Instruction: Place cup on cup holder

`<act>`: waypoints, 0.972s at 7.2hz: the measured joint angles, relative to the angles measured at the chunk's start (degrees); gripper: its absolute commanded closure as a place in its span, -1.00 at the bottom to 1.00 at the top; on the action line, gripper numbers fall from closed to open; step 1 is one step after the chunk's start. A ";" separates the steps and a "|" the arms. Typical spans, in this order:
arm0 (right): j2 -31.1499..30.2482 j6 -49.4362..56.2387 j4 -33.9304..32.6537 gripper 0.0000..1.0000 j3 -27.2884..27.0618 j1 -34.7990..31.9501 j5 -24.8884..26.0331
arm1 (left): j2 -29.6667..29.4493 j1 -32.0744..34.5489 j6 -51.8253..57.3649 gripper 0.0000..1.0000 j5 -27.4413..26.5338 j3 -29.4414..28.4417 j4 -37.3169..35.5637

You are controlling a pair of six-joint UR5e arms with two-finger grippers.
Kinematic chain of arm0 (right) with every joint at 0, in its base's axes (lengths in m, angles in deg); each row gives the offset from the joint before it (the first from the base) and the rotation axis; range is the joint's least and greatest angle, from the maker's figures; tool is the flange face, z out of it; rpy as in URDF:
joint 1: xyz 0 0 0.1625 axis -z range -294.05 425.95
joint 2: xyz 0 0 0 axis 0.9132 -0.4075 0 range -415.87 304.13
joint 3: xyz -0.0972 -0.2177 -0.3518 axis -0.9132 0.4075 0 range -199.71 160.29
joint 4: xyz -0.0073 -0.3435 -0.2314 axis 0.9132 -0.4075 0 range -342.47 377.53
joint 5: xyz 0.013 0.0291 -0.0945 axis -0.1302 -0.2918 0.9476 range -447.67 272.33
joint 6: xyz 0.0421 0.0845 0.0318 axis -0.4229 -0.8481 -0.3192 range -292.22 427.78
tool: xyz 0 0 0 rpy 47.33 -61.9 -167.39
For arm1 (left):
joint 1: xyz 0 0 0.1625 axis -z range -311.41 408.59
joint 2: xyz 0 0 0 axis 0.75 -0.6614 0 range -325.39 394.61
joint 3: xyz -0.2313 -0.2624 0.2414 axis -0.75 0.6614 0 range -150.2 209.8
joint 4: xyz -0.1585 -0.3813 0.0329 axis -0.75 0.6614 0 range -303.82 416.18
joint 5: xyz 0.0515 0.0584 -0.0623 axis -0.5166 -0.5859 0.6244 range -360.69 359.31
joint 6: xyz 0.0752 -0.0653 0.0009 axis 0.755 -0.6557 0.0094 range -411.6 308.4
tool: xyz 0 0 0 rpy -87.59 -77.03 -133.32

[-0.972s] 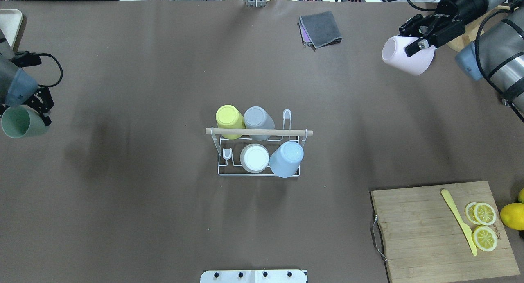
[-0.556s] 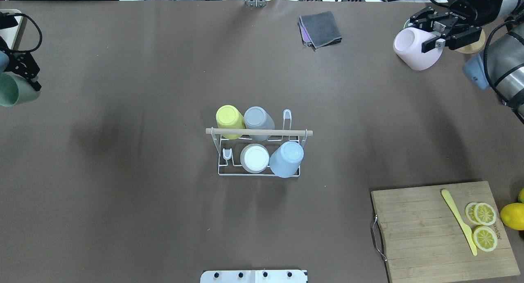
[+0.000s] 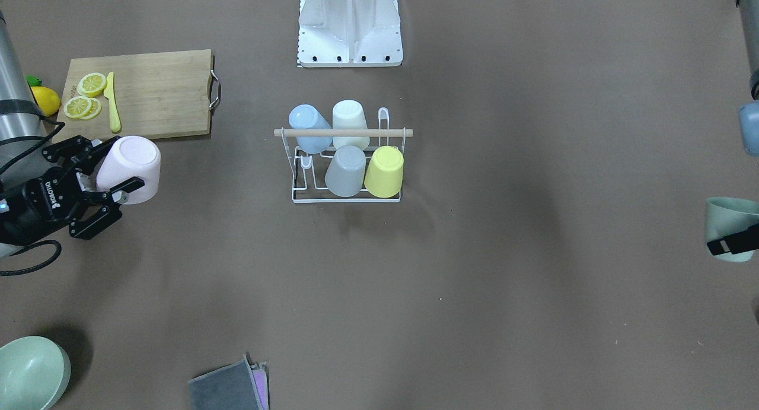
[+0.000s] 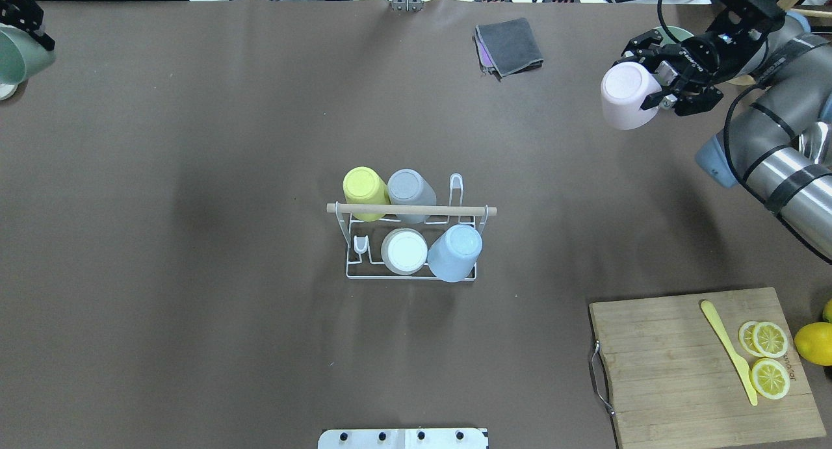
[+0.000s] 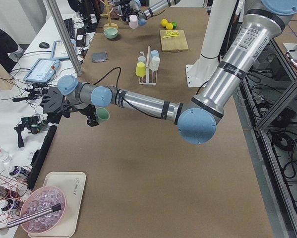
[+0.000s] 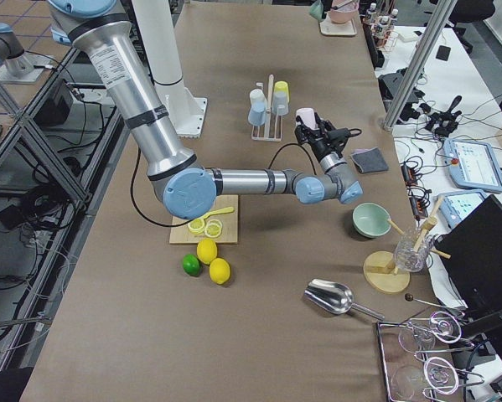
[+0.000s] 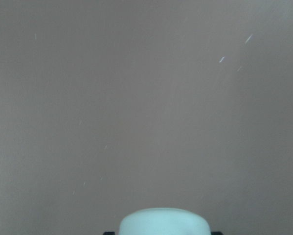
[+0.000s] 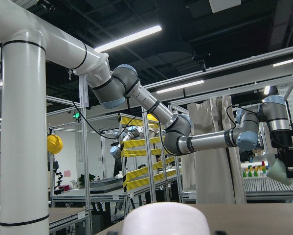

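Observation:
The white wire cup holder [image 4: 409,209] with a wooden rod stands mid-table and carries several upturned cups; two prongs are bare, one at its far right [image 4: 456,184] and one at its near left [image 4: 361,244]. It also shows in the front view [image 3: 344,133]. My right gripper [image 4: 656,78] is shut on a pink cup [image 4: 625,95] and holds it bottom-up above the table's far right, well away from the holder. My left gripper [image 4: 32,33] is shut on a pale green cup [image 4: 18,58] at the far left corner; this cup also shows in the front view [image 3: 728,223].
A wooden cutting board [image 4: 676,371] with lemon slices and a yellow knife [image 4: 728,351] lies near right, with a whole lemon [image 4: 814,342] beside it. A folded grey cloth [image 4: 510,46] lies at the far middle. A green bowl [image 3: 29,371] stands past my right gripper.
My right gripper has turned the pink cup bottom-up and shifted a little left. My left gripper has carried the green cup away, toward the far left corner.

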 measured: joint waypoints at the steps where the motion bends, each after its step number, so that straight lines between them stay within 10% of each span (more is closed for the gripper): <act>1: 0.86 4.44 0.00 0.38 0.82 2.15 -1.50 | 0.51 1.24 -8.08 1.00 -0.50 0.39 11.78; 7: 6.39 13.55 -0.43 0.38 2.60 10.63 -2.53 | 3.61 -4.44 -36.80 1.00 -34.43 3.84 64.34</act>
